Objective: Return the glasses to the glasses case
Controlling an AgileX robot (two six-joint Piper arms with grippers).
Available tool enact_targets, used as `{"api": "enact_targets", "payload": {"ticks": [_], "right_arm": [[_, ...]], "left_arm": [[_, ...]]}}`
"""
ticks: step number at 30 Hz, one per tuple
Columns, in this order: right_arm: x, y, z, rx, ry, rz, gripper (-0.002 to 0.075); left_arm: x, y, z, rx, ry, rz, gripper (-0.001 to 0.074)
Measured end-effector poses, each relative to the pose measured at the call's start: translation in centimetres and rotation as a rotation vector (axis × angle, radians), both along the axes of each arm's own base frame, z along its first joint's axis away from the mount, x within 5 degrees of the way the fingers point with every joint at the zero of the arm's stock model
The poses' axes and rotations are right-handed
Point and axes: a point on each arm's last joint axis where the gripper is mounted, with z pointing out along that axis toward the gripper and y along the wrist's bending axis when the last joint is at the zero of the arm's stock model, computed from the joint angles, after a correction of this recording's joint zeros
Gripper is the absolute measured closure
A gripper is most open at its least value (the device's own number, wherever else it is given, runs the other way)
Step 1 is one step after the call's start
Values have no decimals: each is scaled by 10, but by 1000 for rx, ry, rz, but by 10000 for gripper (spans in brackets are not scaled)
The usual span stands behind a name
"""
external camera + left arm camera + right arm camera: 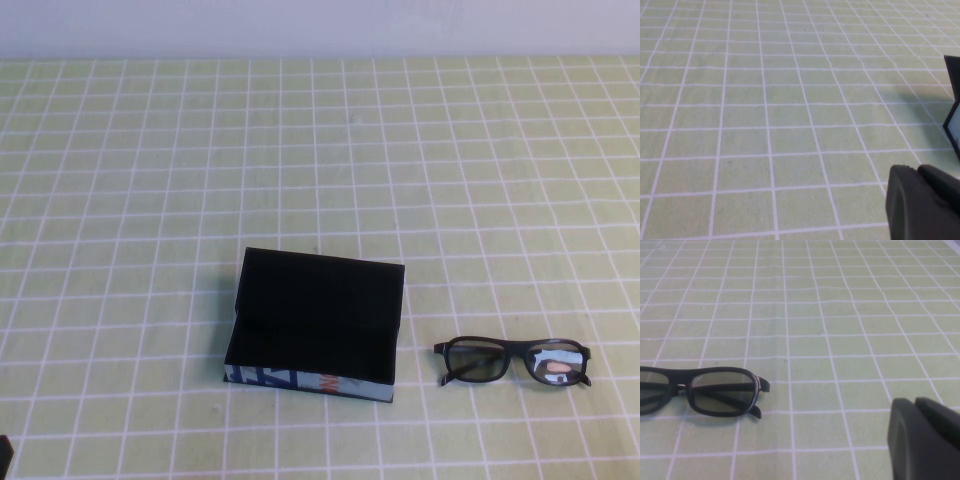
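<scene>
The black glasses case [313, 322] lies open near the table's front middle, lid raised at the back, its blue, white and orange front side facing me. A corner of it shows in the left wrist view [953, 105]. The black thick-rimmed glasses [513, 361] lie on the cloth just right of the case, also in the right wrist view [700, 390]. My left gripper [917, 171] is shut and empty, raised at the front left, away from the case. My right gripper [914, 403] is shut and empty, to the right of the glasses and apart from them.
A green cloth with a white grid [320, 160] covers the whole table. A white wall runs along the far edge. A dark bit of the left arm [5, 455] shows at the front left corner.
</scene>
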Motion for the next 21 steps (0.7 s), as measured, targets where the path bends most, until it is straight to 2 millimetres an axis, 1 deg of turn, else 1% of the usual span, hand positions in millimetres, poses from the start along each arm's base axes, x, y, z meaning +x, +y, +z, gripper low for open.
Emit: {"api": "enact_targets", "payload": {"ticks": [15, 18, 21], "right_arm": [[0, 0, 1, 0, -9, 0, 743], [1, 0, 4, 2, -44, 0, 743], [3, 0, 11, 2, -125, 1, 743]], "left_arm": [[0, 0, 0, 7, -1, -1, 738], [0, 0, 0, 6, -6, -1, 738], [1, 0, 2, 2, -29, 0, 738]]}}
